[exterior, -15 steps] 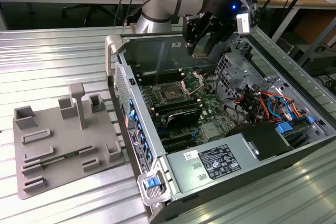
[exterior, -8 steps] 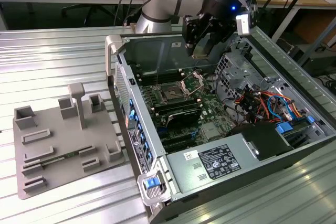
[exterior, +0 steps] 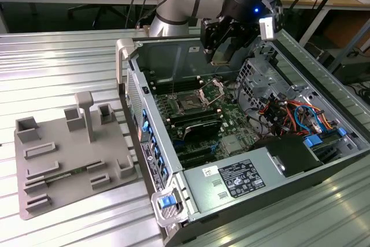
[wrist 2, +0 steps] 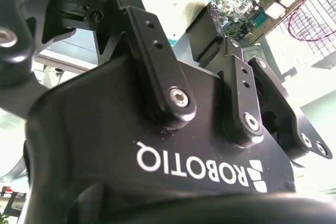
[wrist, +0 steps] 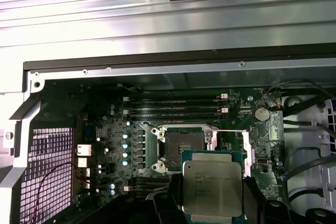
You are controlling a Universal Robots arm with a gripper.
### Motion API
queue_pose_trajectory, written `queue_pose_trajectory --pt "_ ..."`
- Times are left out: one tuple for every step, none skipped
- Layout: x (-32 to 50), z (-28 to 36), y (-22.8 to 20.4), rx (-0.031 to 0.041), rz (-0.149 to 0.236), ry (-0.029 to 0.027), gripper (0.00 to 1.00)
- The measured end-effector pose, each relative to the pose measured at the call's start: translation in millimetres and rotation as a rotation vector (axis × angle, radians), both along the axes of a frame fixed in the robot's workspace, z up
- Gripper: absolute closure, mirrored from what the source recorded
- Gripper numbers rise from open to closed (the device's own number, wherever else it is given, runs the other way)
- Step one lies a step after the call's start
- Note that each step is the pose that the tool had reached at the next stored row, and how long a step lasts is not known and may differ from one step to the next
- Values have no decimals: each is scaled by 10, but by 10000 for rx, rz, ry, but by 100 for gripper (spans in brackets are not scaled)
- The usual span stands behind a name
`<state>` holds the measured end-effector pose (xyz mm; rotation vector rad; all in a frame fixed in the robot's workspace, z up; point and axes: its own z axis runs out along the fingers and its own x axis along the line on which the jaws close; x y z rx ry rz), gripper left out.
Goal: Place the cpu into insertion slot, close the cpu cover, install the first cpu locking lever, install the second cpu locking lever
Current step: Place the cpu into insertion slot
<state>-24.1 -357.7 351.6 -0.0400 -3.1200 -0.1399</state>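
We see the gripper [exterior: 222,50] hanging over the open computer case [exterior: 134,88] in the upper middle of the exterior view, with the arm reaching in from the top edge of the frame. It is clamped on the cpu [wrist: 212,184]. In the first wrist view the chip's silver-grey face sits flat between two dark fingers [wrist: 167,204] that press on its opposite edges. In the exterior view the cpu [exterior: 221,56] shows as a pale plate at the gripper's tip, held in the air above the green circuit board [exterior: 231,124] and touching nothing else. The insertion slot [exterior: 189,106] lies lower and toward the exterior view's left of the gripper, near the middle of the frame. Its dark square is uncovered, and the cpu cover [exterior: 211,88] is tilted up at its far side. In the first wrist view the chip overlaps one corner of the slot [wrist: 184,148] but sits nearer the camera than the slot and apart from it. The long black memory slots [wrist: 173,106] run beyond the slot. A grey fixture tray [exterior: 58,163] rests on the ribbed metal table [exterior: 58,62] at the lower left of the exterior view, beside the case.
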Motion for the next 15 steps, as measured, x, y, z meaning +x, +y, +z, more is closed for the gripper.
queue_pose_trajectory --pt "0 -3 0 1 0 0 45" --pt "0 -5 0 1 0 0 45" --pt "0 -9 0 0 0 0 45" --pt "0 -13 0 0 0 0 45" --pt "0 -15 0 0 0 0 45" --pt "0 -17 0 0 0 0 45" --pt "0 -20 0 0 0 0 45" --pt "0 -23 0 0 0 0 45" --pt "0 -25 0 0 0 0 45" --pt "0 -28 0 1 0 0 45" --pt "0 -30 0 1 0 0 45" --pt "0 -33 0 1 0 -1 45" --pt "0 -36 0 1 0 0 45" --pt "0 -38 0 0 0 -1 45" --pt "0 -41 0 0 0 0 45"
